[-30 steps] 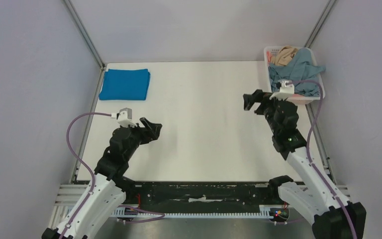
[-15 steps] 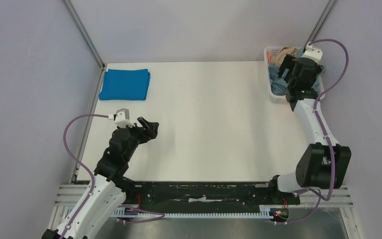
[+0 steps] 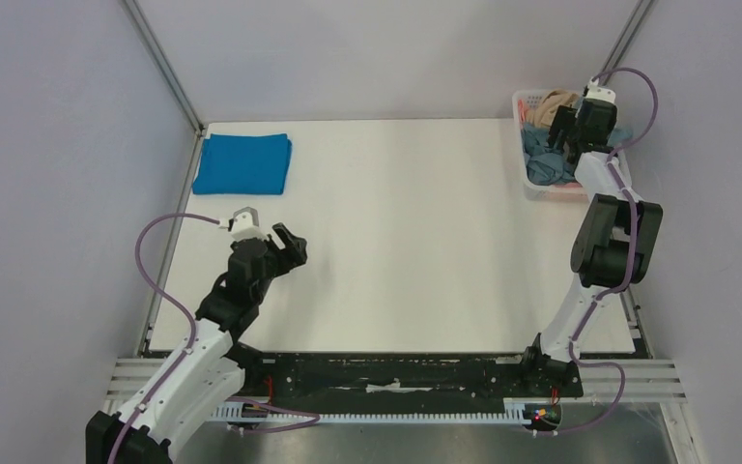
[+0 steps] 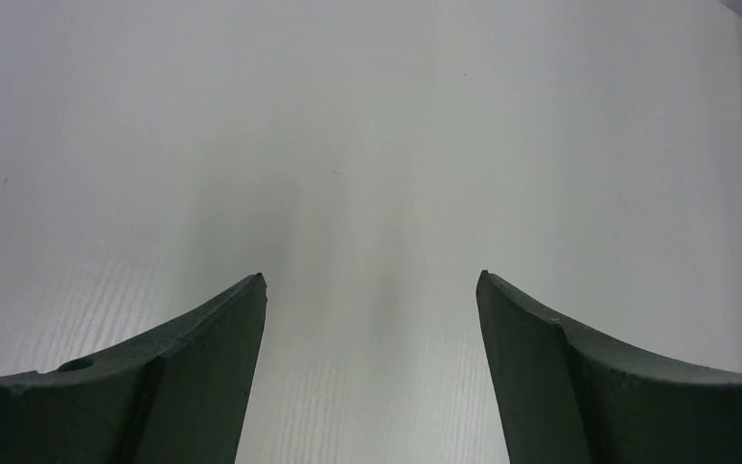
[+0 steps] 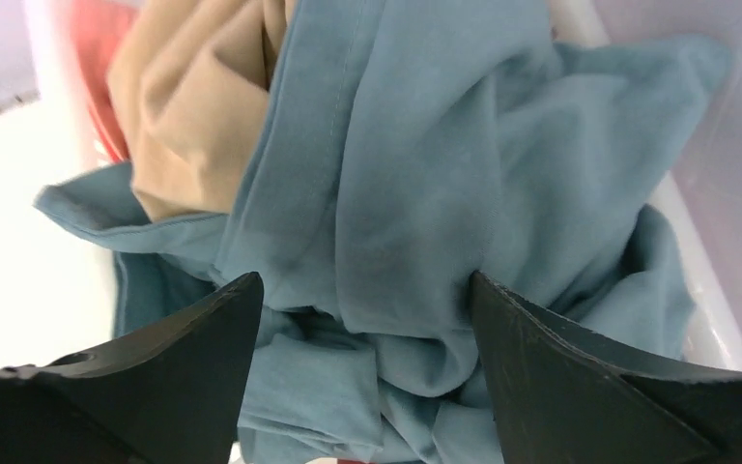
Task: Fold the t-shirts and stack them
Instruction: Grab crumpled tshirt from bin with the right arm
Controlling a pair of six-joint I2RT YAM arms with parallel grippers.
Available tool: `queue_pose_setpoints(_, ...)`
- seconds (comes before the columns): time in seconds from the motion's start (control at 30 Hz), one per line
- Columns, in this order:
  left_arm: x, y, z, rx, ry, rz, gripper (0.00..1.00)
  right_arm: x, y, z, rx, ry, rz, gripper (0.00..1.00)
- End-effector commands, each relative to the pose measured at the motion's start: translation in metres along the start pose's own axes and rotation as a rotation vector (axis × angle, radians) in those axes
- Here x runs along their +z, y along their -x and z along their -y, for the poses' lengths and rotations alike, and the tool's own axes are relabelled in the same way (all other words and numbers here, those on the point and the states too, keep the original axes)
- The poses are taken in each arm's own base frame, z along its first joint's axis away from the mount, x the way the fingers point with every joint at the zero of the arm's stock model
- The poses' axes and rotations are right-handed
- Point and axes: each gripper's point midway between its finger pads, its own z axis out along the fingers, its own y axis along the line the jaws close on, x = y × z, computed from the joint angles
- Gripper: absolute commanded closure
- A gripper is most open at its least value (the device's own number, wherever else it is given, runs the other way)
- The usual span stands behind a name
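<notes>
my right gripper (image 5: 365,280) jaws wide, straddling bunched grey-blue tee (image 5: 425,174) | it fills basket (image 3: 547,192), table (image 3: 406,242) far right corner, beside tan tee (image 5: 193,106) | left gripper (image 4: 370,280) wide, holding nothing, above table | bright blue tee (image 3: 243,163) folded, far left corner

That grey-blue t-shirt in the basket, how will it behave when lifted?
The grey-blue t-shirt lies crumpled in soft folds, so it will probably drape limply and feel light. It overlaps the tan t-shirt, so that may drag along.
</notes>
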Motion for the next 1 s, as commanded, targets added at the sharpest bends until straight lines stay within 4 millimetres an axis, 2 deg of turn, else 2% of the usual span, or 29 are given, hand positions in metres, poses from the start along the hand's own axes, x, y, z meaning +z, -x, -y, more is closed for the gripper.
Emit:
queue_pose_setpoints(0.0,0.002,0.024,0.004,-0.066,0.02,0.088,0.14,0.008,0.011,0.002,-0.045,-0.013,0.029,0.22)
queue_pose_setpoints(0.17,0.002,0.026,-0.001,-0.072,0.044,0.1,0.14,0.015,0.015,0.01,-0.06,-0.043,0.055,0.28)
queue_pose_setpoints(0.3,0.001,0.027,-0.003,-0.068,0.058,0.104,0.14,0.024,0.019,0.012,-0.047,-0.05,0.062,0.41)
queue_pose_setpoints(0.37,0.001,0.028,-0.006,-0.071,0.075,0.109,0.14,0.024,0.025,0.015,-0.037,-0.058,0.073,0.52)
queue_pose_setpoints(0.47,0.0,0.029,-0.008,-0.074,0.089,0.113,0.14,0.016,0.038,0.021,-0.043,-0.081,0.099,0.8)
queue_pose_setpoints(0.53,0.0,0.029,-0.009,-0.074,0.096,0.111,0.14,0.006,0.049,0.027,-0.043,-0.101,0.121,0.96)
queue_pose_setpoints(0.57,-0.001,0.029,-0.009,-0.075,0.095,0.11,0.14,0.0,0.054,0.033,-0.039,-0.114,0.132,1.0)
queue_pose_setpoints(0.73,-0.002,0.029,-0.008,-0.08,0.087,0.111,0.14,-0.042,0.088,0.05,-0.006,-0.167,0.213,1.0)
queue_pose_setpoints(0.87,-0.004,0.03,-0.013,-0.089,0.107,0.126,0.14,-0.082,0.125,0.055,0.036,-0.176,0.307,1.0)
queue_pose_setpoints(0.97,-0.006,0.033,-0.016,-0.097,0.12,0.14,0.14,-0.104,0.154,0.053,0.046,-0.15,0.378,1.0)
